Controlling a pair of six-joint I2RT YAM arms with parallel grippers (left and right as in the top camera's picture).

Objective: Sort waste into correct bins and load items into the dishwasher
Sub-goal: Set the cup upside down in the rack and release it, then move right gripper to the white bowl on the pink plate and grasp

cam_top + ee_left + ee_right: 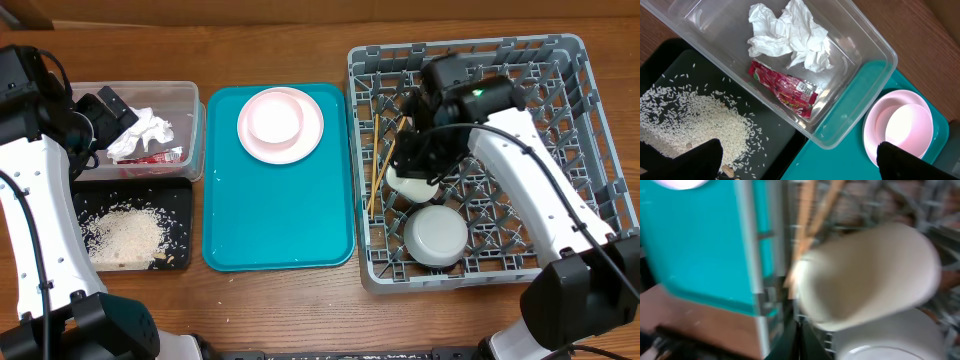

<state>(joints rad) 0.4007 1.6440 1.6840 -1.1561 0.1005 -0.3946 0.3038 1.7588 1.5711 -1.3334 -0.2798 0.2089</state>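
Right hand at cream cup, beside chopsticks, inside rack

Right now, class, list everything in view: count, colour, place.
clear tub: 1, clear, table's left rear
black tray: 1, black, beside clear tub
napkin: 1, white, in clear tub
wrapper: 1, red, in clear tub
rice: scattered, white, in black tray
teal tray: 1, centre
plate: 1, pink, on teal tray
pink bowl: 1, on plate
dish rack: 1, grey, right
chopsticks: 2, wooden, in dish rack
cup: 1, cream, in dish rack
grey-green bowl: 1, in dish rack
table: 1, brown
left gripper: black, open, near clear tub
right gripper: black, at cup, grip unclear
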